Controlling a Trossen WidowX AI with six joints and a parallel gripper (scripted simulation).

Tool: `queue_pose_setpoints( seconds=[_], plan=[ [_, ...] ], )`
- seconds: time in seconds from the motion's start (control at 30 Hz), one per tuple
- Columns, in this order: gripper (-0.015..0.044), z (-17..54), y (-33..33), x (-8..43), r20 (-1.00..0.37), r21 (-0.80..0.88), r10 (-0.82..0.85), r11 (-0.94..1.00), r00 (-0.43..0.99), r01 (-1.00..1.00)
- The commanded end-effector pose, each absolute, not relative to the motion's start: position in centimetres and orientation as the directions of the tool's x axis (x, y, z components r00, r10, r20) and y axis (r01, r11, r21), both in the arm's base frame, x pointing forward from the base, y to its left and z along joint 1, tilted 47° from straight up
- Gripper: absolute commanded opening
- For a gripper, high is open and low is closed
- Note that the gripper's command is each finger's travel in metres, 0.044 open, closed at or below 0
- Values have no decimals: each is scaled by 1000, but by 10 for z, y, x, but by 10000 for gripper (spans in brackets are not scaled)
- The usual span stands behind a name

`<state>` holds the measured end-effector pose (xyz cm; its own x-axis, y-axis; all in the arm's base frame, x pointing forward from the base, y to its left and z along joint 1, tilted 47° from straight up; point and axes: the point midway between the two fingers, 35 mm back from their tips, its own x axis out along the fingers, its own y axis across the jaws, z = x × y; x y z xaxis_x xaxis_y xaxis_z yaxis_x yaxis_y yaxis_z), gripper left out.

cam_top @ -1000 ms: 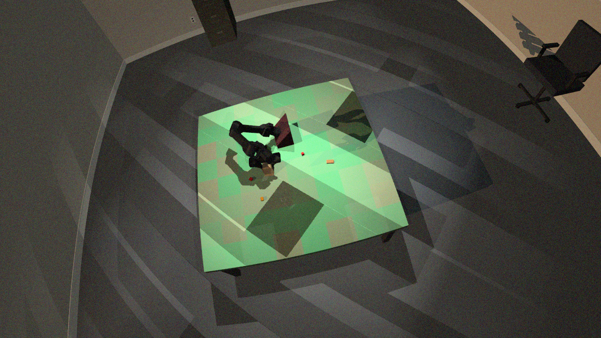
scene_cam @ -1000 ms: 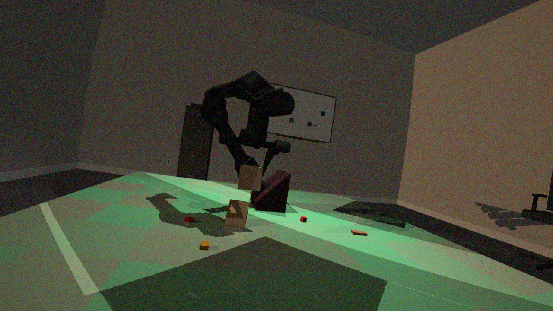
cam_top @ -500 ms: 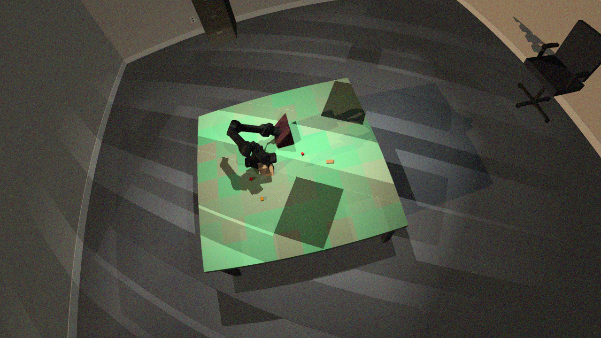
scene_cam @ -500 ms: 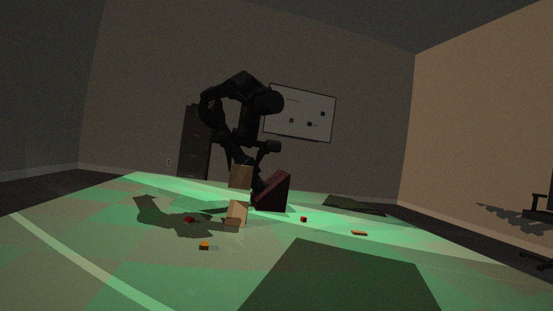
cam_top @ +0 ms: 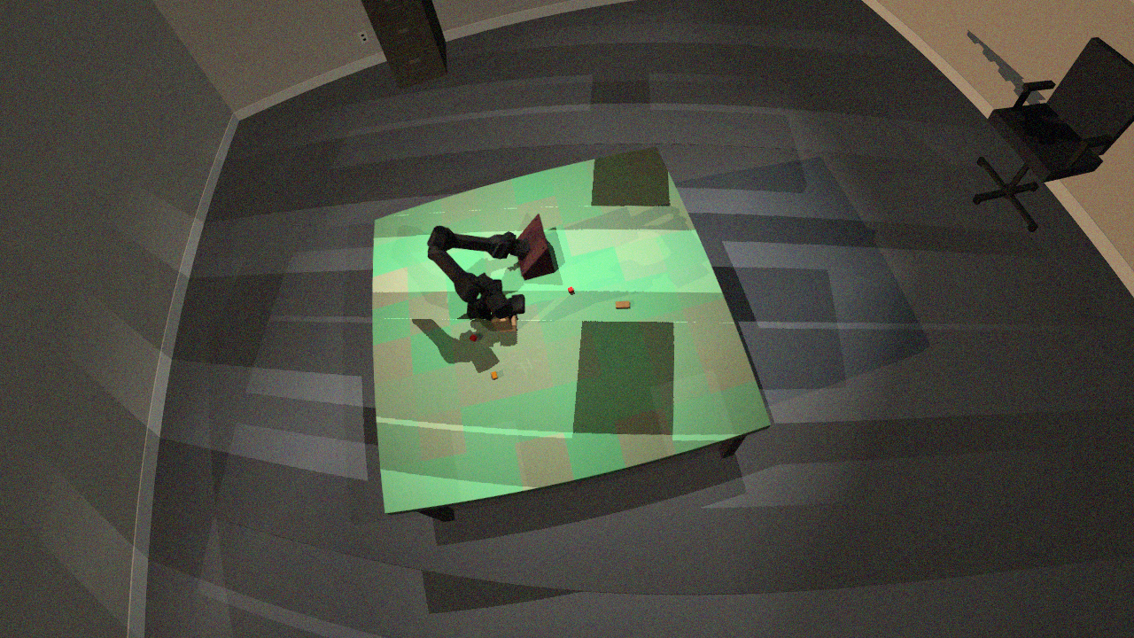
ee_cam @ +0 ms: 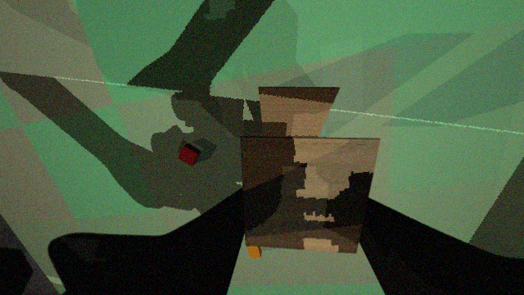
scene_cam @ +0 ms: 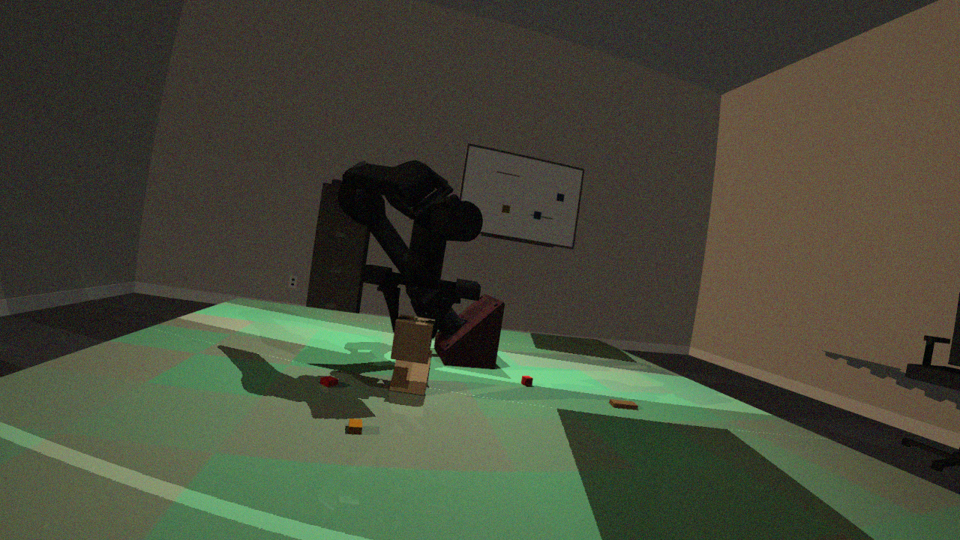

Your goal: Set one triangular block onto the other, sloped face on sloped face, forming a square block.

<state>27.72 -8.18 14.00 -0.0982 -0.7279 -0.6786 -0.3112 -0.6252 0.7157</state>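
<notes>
My gripper (scene_cam: pixel 416 323) (ee_cam: pixel 295 193) is shut on a wooden triangular block (scene_cam: pixel 412 340) (ee_cam: pixel 332 153), its fingers on the two ends and a flat square face turned up in the wrist view. The other triangular block (scene_cam: pixel 415 377) (ee_cam: pixel 304 112) stands on the table (cam_top: pixel 547 460) (scene_cam: pixel 315 496). In the exterior view the held block appears directly above it and overlaps its upper part. In the wrist view the lower block shows just beyond the held block's far edge, partly hidden by it. Whether the sloped faces touch is hidden. Both blocks are mostly under the hand in the top view.
A small red block (cam_top: pixel 473 338) (scene_cam: pixel 328 381) (ee_cam: pixel 189 156) and an orange block (cam_top: pixel 494 375) (scene_cam: pixel 355 424) (ee_cam: pixel 254 251) lie near the blocks. A red cube (cam_top: pixel 570 290) (scene_cam: pixel 526 381) and a flat orange-brown piece (cam_top: pixel 622 304) (scene_cam: pixel 623 404) lie rightward. A dark red wedge (cam_top: pixel 539 258) (scene_cam: pixel 481 339) stands behind.
</notes>
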Motion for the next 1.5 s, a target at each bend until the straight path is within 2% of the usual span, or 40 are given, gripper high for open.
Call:
queue_pose_setpoints(
  seconds=[0.0, 0.3, 1.47],
  plan=[
    [0, 133, -87, 273, -685, 709, -721, -626, -107, -326],
    [0, 113, -104, 261, -684, 710, -721, -625, -107, -326],
    [0, 112, -106, 260, -681, 711, -726, -622, -100, -327]
  ],
)
